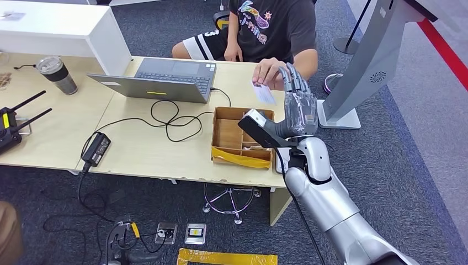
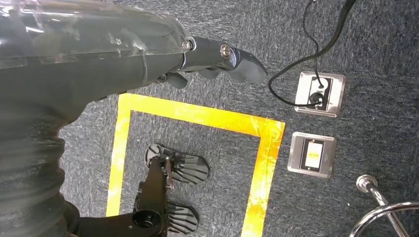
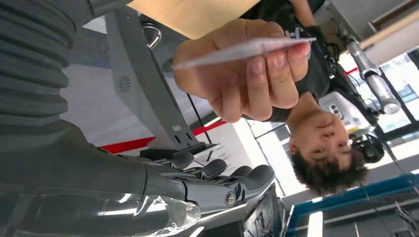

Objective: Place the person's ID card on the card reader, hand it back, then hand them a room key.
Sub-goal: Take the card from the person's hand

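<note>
A tumbler (image 1: 57, 74) stands at the worktop's (image 1: 138, 149) left end, with a laptop (image 1: 165, 80) further along and a cardboard tray (image 1: 243, 137) near the right edge. Beyond the tray, a seated person's hand (image 1: 269, 72) holds out the ID card (image 1: 264, 93), pinched by its edge. The robot's right hand (image 1: 298, 99) is raised just beside the card, fingers extended and apart, gripping nothing. The left hand (image 2: 217, 61) hangs over the carpet, fingers loosely extended, empty.
</note>
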